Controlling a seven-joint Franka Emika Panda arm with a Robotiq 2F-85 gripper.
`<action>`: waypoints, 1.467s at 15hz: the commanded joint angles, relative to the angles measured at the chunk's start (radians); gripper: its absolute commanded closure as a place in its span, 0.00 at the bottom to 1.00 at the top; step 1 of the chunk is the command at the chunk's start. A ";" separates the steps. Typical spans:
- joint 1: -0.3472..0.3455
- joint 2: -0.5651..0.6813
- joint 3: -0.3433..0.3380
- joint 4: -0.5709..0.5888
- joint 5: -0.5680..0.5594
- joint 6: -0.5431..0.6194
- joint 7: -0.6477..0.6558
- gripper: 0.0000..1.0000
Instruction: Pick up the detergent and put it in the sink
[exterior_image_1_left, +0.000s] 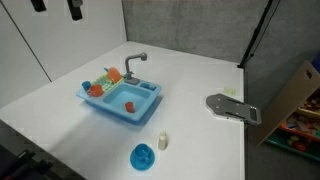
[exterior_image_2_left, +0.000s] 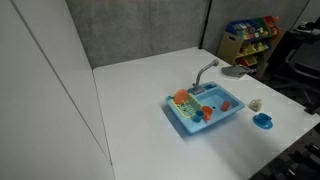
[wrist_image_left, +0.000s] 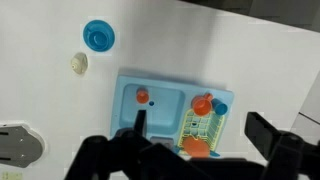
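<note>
The detergent (exterior_image_1_left: 163, 141) is a tiny cream-white bottle standing upright on the white table, next to a round blue dish (exterior_image_1_left: 144, 156). It also shows in the wrist view (wrist_image_left: 80, 62) and in an exterior view (exterior_image_2_left: 256, 105). The light-blue sink (exterior_image_1_left: 115, 112) with its grey faucet (exterior_image_1_left: 134, 62) stands mid-table and holds orange items and a yellow rack. My gripper (wrist_image_left: 200, 132) is open and empty, high above the sink (wrist_image_left: 126, 88). Only its black fingertips (exterior_image_1_left: 57, 7) show at the top edge in an exterior view. The detergent is well off to the side of the gripper.
A grey flat plate (exterior_image_1_left: 232, 107) lies near the table's edge beyond the sink. The blue dish (wrist_image_left: 98, 36) sits just in front of the detergent. A toy shelf (exterior_image_2_left: 252, 38) stands off the table.
</note>
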 joint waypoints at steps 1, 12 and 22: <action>-0.013 0.001 0.011 0.003 0.005 -0.003 -0.004 0.00; -0.014 0.021 0.031 0.023 -0.009 0.002 0.032 0.00; -0.044 0.159 0.063 0.052 -0.061 0.150 0.152 0.00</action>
